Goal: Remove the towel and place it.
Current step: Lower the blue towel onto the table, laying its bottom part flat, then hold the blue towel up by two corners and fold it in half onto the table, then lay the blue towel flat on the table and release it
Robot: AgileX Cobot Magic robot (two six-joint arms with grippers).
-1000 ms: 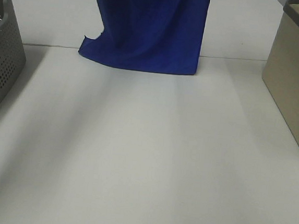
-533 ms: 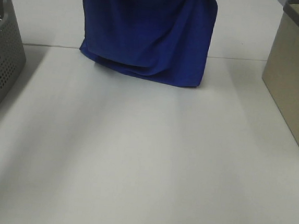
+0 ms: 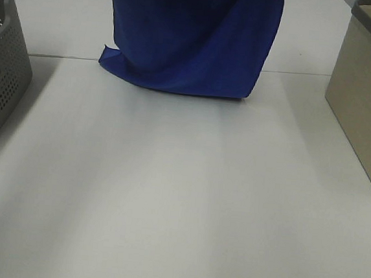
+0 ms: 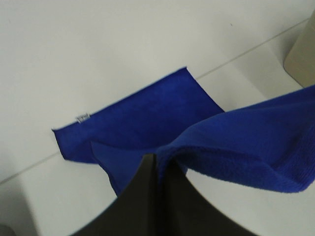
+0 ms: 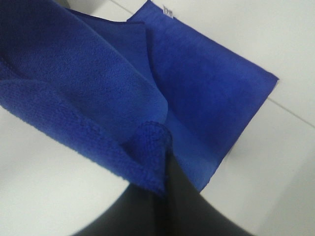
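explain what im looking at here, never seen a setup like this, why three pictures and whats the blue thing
This is a robot with two arms, each ending in jaws that pinch. One picture comes from a camera mounted high above a white table. The other two come from small cameras on the arms' wrists, looking along the dark jaws. The blue thing is a towel. Both pairs of jaws are shut on it, holding it up, while its lower end, with a small tag, lies on the table. A grey basket stands at the left and a beige bin at the right.
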